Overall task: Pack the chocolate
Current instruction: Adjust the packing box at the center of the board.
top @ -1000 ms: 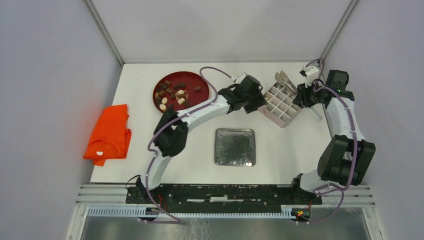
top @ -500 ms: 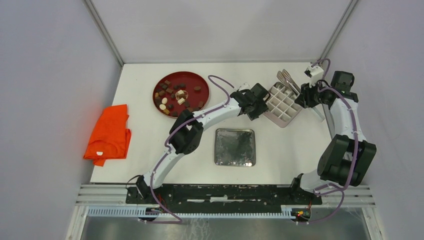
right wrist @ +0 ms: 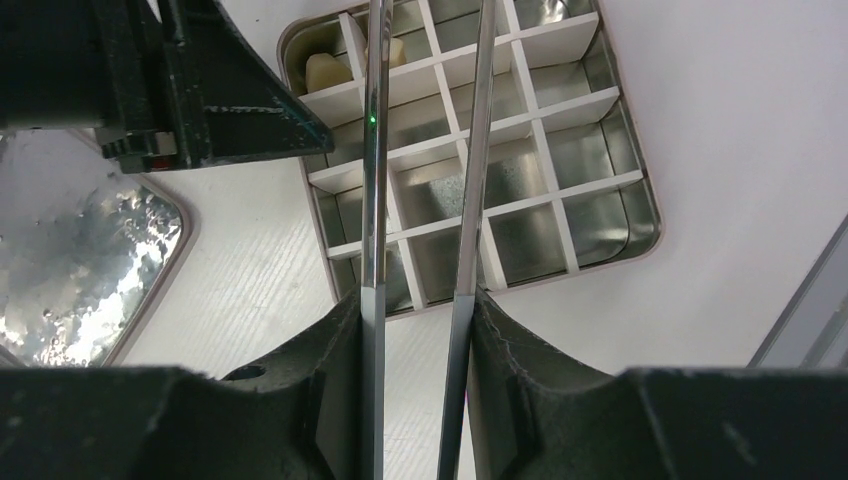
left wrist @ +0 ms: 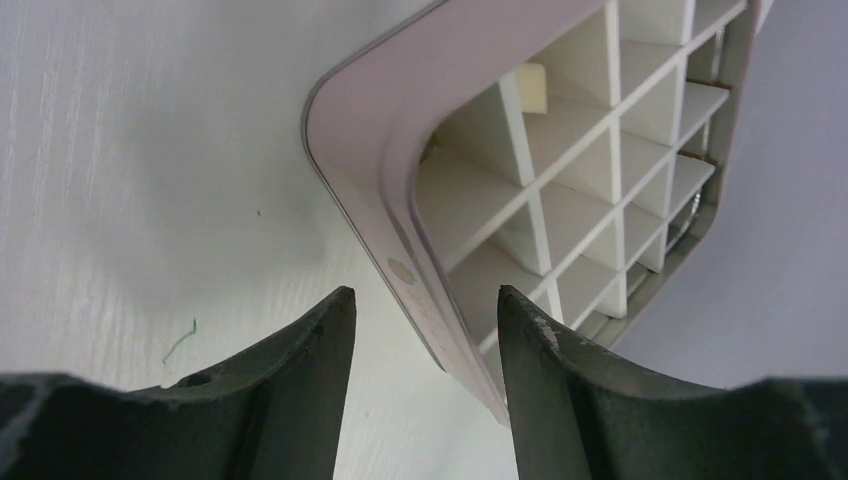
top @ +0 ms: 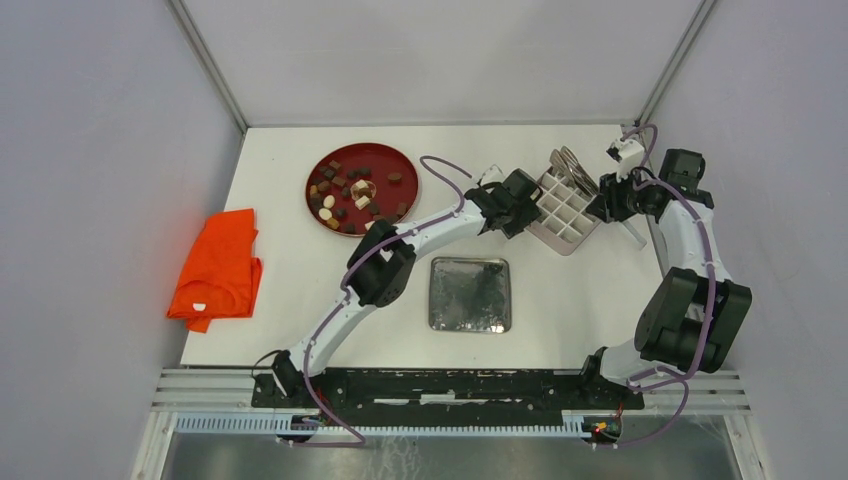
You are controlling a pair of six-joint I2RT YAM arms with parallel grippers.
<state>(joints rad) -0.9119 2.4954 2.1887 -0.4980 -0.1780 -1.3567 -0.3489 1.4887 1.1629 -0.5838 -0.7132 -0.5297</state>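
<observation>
Dark-red plate [top: 375,153], seen from above, holds nearly all the chocolate [top: 360,187] at the far left of the table. The pale box [top: 563,208] sits well apart from it toward the right, so every piece has to be carried across. My left gripper [top: 512,205] is at the box's left corner. My right gripper [top: 608,198] is at its right side, carrying metal tongs [top: 570,165] that reach over the grid. An orange cloth [top: 218,265] and a metal tray [top: 470,293] lie off to the side.

From my left wrist, the fingers [left wrist: 290,400] are spread wide with the box's side wall between them. The box's rounded corner lies just ahead of the right finger. I judge I am posted there to steady the box while the tongs work. One cream piece [left wrist: 530,88] shows in a far compartment.

From my right wrist, my grip is closed on the tongs' two arms, pinching them partway. The blades are parted above the grid, and I see nothing held between them. Cream pieces [right wrist: 322,70] lie in the corner compartment beside my left gripper and in the cell next to it; the other cells look bare. Packing has barely begun, I judge.
</observation>
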